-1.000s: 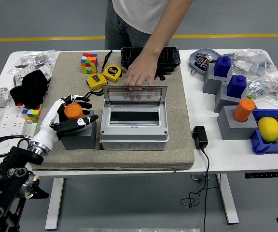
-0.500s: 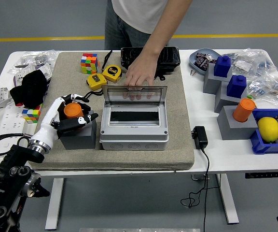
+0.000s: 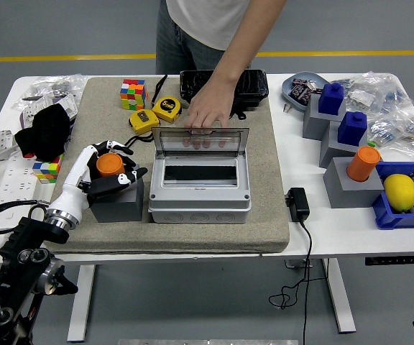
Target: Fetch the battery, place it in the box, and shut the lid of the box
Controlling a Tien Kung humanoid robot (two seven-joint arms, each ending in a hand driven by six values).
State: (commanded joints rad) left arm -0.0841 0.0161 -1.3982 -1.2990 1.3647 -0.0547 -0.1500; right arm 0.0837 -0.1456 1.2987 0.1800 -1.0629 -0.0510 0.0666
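Head view: fetch step in hand. Left hand (image 3: 105,172) is wrapped around the orange battery (image 3: 108,166), fingers curled on both sides of it. Battery stands upright in the grey holder (image 3: 118,203), not lifted out as far as I can tell. Box (image 3: 200,183) sits just right of the holder, clear lid (image 3: 202,141) propped open. A person's hand (image 3: 208,109) rests on the lid's top edge, holding it up. Right hand not in view.

Next move, my read: pull the battery straight up clear of the holder, carry it right over the box wall, set it in the dark opening. Lid closing comes after; the person's hand needs to be off it first.
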